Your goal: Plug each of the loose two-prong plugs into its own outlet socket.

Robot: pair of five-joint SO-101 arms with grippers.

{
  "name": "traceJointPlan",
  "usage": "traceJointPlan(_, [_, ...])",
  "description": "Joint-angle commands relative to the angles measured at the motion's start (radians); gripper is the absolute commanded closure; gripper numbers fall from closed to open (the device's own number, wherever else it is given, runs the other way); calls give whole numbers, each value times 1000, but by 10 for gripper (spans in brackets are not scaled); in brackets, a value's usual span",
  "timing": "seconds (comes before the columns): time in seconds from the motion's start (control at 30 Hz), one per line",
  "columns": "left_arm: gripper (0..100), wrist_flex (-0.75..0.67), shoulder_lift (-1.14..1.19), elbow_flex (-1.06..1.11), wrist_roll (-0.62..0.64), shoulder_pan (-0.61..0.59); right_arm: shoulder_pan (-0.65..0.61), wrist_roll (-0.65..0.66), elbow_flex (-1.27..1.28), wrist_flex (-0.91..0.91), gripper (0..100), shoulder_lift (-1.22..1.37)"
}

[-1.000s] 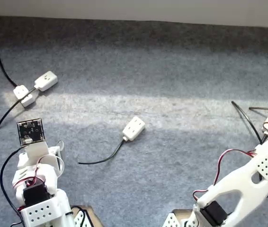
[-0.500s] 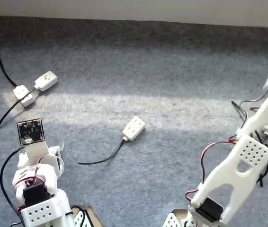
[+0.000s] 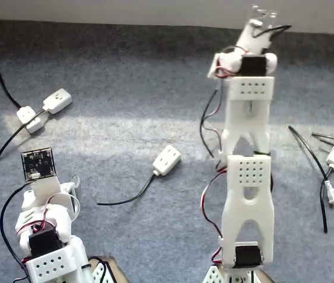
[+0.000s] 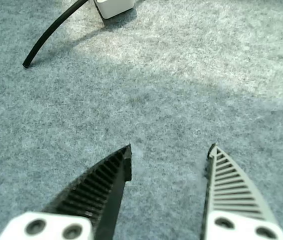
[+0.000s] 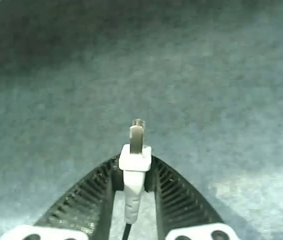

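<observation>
Felt, grey with a sunlit band, covers the counter [image 3: 125, 71] up to a pale strip [image 3: 96, 9] at the far side, where the outstretched right claw [image 5: 133, 162] is clamped on 1 plug [image 5: 134, 150], prongs aimed away from the arm's base. Middle outlet socket [image 3: 167, 159] lies well back toward the bases and leftward, long axis diagonal, cord [image 3: 128, 197] trailing near-left, so the plug probably must swing round to face it. Nearer that socket, the left claw [image 4: 169, 152], part open and empty, hovers over bare felt.
</observation>
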Motion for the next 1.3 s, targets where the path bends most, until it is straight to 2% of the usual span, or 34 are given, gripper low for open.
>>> traceJointPlan(0.0, [755, -15, -2, 12, 8, -8, -81, -104, 10, -65, 965, -56])
traceJointPlan(0.07, [755, -15, -2, 12, 8, -8, -94, -242, 15, -91, 965, -56])
traceJointPlan(0.13, [755, -15, -2, 12, 8, -8, -111, -302, 15, -111, 964, -54])
traceJointPlan(0.33, [755, -15, -2, 12, 8, -8, -199, -390, 15, -104, 964, -54])
traceJointPlan(0.63, [755, -21, -2, 12, 9, -8, -490, -508, 47, -113, 961, 77])
traceJointPlan(0.77, [755, -21, -2, 12, 9, -8, -572, -517, 44, -113, 959, 180])
traceJointPlan(0.9, [755, -21, -2, 12, 9, -8, -570, -519, 42, -136, 860, 283])
traceJointPlan(1.07, [755, -21, -2, 12, 14, -8, -510, -517, 30, -189, 717, 311])
traceJointPlan(1.27, [755, -18, -2, 12, 14, -13, -337, -511, -173, -125, 701, 180])
